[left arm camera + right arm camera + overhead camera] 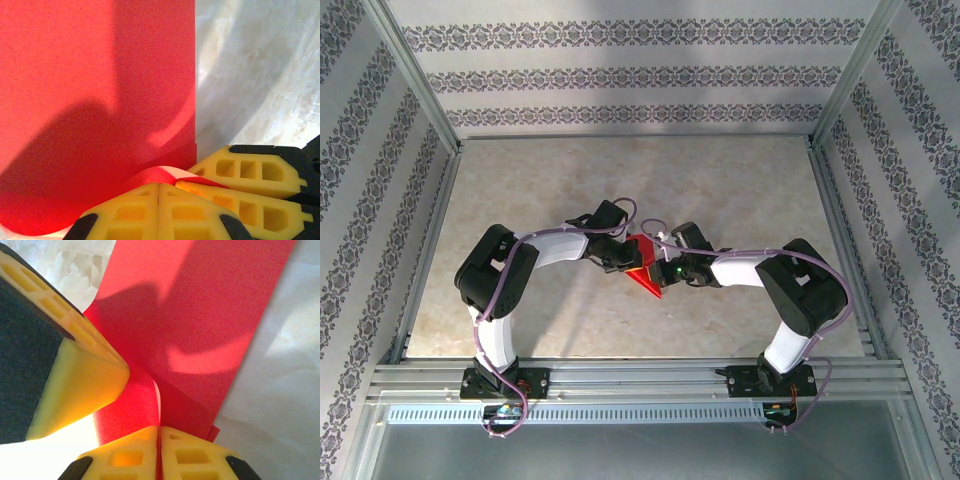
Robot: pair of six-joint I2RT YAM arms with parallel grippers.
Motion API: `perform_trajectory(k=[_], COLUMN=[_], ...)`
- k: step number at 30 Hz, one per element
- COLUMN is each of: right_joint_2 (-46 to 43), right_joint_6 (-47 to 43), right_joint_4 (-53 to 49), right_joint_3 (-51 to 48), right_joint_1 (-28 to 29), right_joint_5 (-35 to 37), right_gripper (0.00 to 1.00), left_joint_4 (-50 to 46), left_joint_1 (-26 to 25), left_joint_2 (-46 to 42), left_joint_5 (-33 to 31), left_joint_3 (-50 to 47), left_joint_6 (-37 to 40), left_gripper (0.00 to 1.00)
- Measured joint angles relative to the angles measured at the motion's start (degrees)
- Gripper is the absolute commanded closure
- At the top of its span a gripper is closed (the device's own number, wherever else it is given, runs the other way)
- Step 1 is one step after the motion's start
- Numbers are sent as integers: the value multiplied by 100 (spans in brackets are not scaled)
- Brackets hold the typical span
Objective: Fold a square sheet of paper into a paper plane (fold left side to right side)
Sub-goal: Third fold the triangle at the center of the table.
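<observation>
Pinching the partly folded red paper (645,268) over the middle of the worktop (620,190), we have left fingers (125,215) clenched and right fingers (195,460) not yet closed on its curled edge; we judge several folds remain.

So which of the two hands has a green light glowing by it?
The right hand, at the red paper's right overhead: a green light glows behind it, none behind the left hand.

Matt red paper sheet (90,90), yellow plastic claw fingers (85,375), smooth tabletop (720,180)
</observation>
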Motion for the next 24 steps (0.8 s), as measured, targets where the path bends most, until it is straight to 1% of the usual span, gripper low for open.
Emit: perform_trajectory(k=[24], right_joint_2=[31], right_joint_6=[-42], right_joint_4=[-24], right_joint_3=[37], right_joint_1=[0], right_joint_5=[0], right_gripper=[87], left_joint_4=[11], left_joint_1=[0], left_joint_2=[44], left_joint_5=[-46], left_joint_3=[-208], left_joint_6=[17], left_gripper=[95])
